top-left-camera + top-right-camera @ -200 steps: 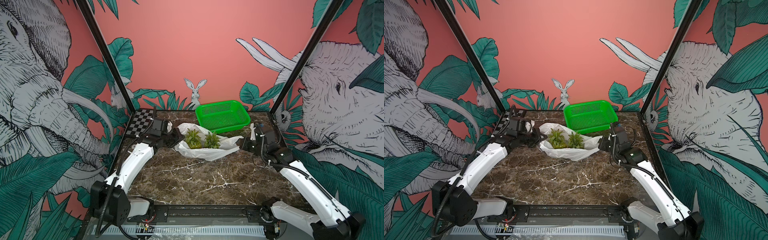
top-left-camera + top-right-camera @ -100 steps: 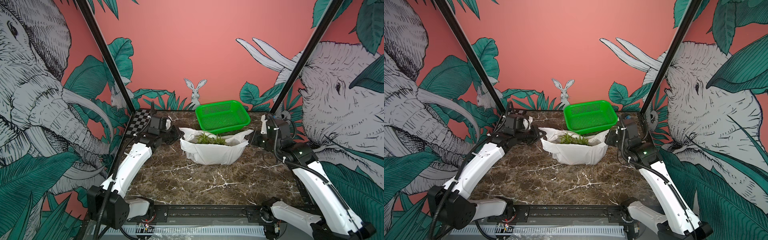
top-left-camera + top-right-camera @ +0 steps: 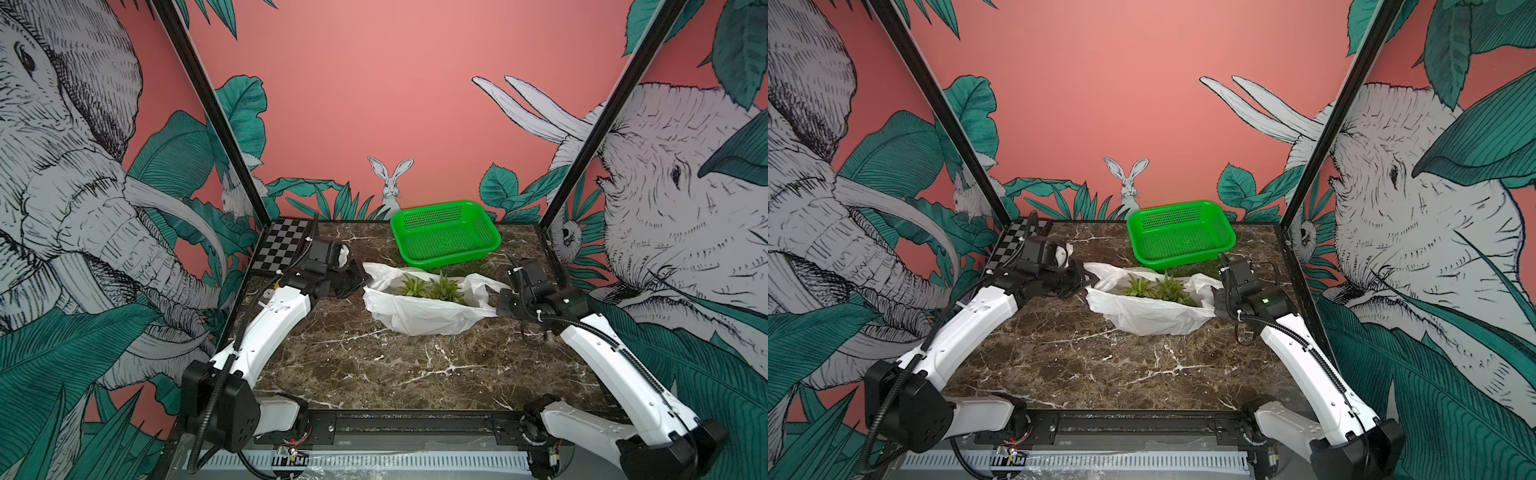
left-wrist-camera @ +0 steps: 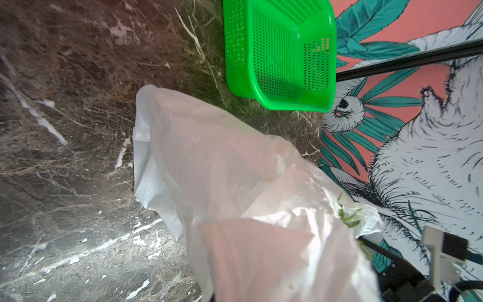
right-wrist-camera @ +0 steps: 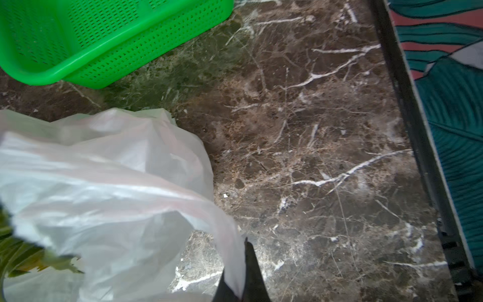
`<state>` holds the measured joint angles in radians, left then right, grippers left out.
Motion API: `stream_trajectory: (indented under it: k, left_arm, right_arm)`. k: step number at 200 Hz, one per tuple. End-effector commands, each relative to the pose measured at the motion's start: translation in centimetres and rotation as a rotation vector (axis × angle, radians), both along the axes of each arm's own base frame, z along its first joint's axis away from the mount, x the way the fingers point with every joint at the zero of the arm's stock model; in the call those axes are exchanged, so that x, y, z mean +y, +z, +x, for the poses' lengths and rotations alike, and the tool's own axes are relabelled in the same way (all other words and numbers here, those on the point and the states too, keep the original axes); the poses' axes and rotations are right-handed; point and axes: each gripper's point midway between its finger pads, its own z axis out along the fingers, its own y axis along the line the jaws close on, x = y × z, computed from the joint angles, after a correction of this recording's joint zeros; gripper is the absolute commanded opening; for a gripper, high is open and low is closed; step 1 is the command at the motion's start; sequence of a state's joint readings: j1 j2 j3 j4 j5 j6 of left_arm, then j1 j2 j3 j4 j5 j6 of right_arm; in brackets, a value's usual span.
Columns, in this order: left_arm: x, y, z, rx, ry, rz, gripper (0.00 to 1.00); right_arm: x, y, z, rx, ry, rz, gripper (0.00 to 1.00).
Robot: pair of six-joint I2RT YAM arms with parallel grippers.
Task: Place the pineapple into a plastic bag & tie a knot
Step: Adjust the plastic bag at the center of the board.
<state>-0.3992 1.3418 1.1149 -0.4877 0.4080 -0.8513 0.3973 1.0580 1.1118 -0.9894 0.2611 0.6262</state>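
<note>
In both top views the large thin white crinkly plastic bag (image 3: 419, 318) lies on the brown marble-patterned tabletop (image 3: 374, 365), just on the robot's side of the bright green perforated plastic basket (image 3: 446, 232). Its mouth gapes upward, and two spiky green pineapple crowns (image 3: 432, 286) show inside. The left gripper (image 3: 360, 282), off the basket's left front corner, is closed on the bag's rim there. The right gripper (image 3: 1214, 305), off the basket's right front corner, is closed on the opposite end, with the film drawn out between them. In the left wrist view the bag (image 4: 209, 162) fills the near field and hides the fingers. A few leaf tips (image 4: 347, 217) poke over its edge, and a strip of table separates it from the basket (image 4: 279, 52). In the right wrist view a band of the bag's handle (image 5: 227, 235) runs down between the dark fingers (image 5: 252, 272), pinched tight, while the basket (image 5: 78, 39) stands beyond, not touching the bag.
</note>
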Motion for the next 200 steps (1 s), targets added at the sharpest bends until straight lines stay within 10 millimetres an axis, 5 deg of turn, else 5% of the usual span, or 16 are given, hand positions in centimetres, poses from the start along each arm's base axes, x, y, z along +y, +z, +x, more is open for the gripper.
stream_trajectory:
  k: [1, 54, 105, 111, 113, 124, 133, 175, 200]
  left_arm:
    - [-1.3, -2.1, -0.3, 0.037, -0.045, 0.020, 0.00]
    - [-2.7, -5.4, 0.6, 0.099, -0.075, 0.053, 0.00]
    - [-2.0, -5.3, 1.4, 0.064, -0.054, 0.105, 0.00]
    - [-2.0, -5.5, 1.5, 0.068, -0.053, 0.107, 0.00]
    - [-2.0, -5.5, 1.5, 0.069, -0.054, 0.106, 0.00]
    - [-2.2, -5.6, 1.6, 0.079, -0.056, 0.098, 0.00]
    - [-2.4, -5.4, 1.8, 0.079, -0.057, 0.094, 0.00]
    - [-2.3, -4.1, 2.2, 0.041, -0.057, 0.099, 0.00]
    - [-2.6, -4.0, 2.3, 0.047, -0.060, 0.086, 0.00]
  right_arm:
    - [-2.8, -0.4, -1.6, 0.034, -0.095, -0.087, 0.00]
    - [-2.0, -2.5, -0.8, 0.122, -0.088, -0.076, 0.05]
    - [-3.3, -2.8, -1.7, 0.119, -0.122, -0.082, 0.00]
    - [-3.5, -3.5, -2.0, 0.156, -0.125, -0.088, 0.11]
    - [-3.6, -3.8, -2.2, 0.171, -0.126, -0.089, 0.23]
    - [-3.6, -3.8, -2.3, 0.166, -0.123, -0.078, 0.53]
    - [-3.2, -2.4, -1.9, 0.093, -0.115, -0.035, 0.62]
    - [-3.0, 7.4, -1.8, -0.260, -0.069, 0.072, 0.71]
    - [-1.0, 10.0, 0.0, -0.341, 0.078, 0.080, 0.84]
